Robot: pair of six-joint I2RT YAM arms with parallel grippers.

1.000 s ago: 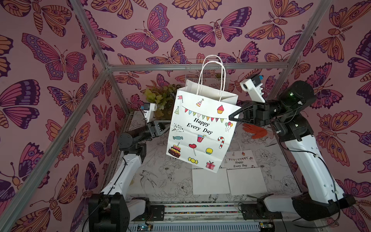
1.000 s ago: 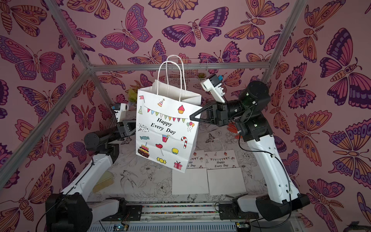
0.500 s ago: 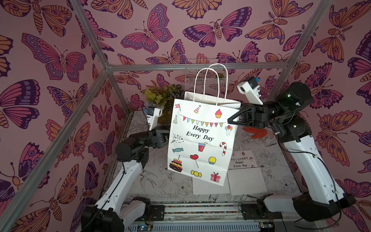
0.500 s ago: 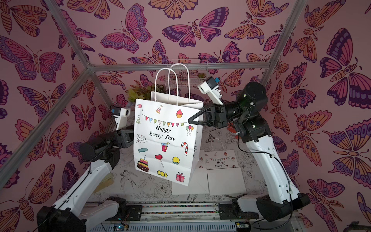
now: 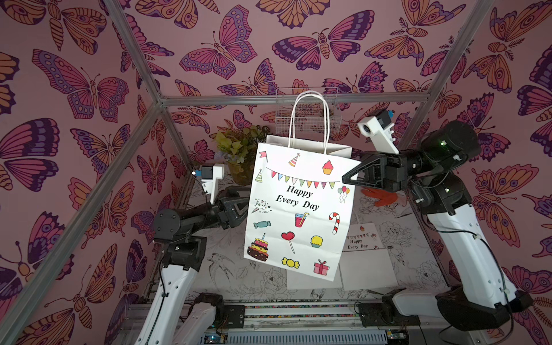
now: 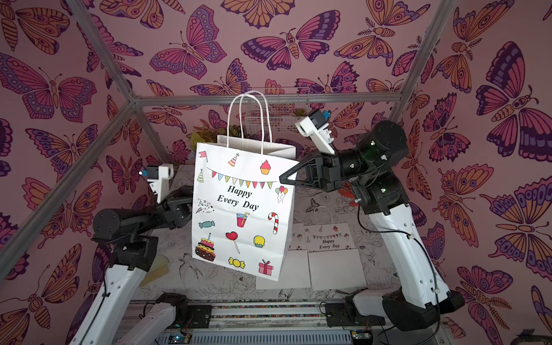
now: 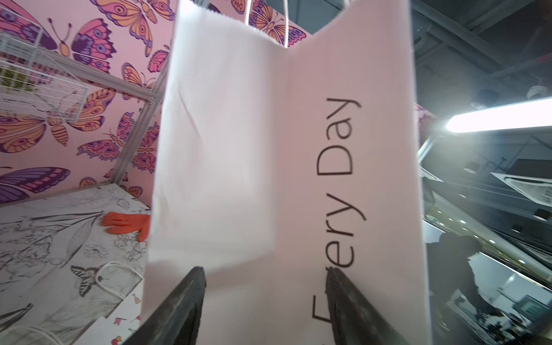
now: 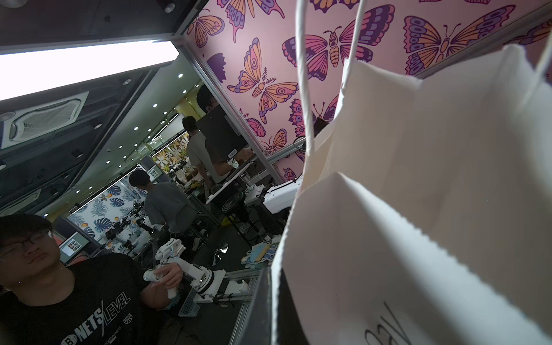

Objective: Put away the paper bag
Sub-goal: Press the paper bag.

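Between our two sets of fingers, well above the table point(image 5: 233, 277), the paper bag point(image 5: 298, 209) hangs upright with a slight tilt. Our right gripper point(image 5: 346, 180) has its fingers pressed together on the bag's upper side edge. Our left gripper point(image 7: 264, 271) holds its fingers point(image 7: 191, 295) apart, with the bag's opposite corner fold just ahead between them. We cannot tell whether they touch it.

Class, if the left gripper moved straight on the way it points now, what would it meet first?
The paper bag: its side hangs directly ahead of the open left gripper; how near is unclear.
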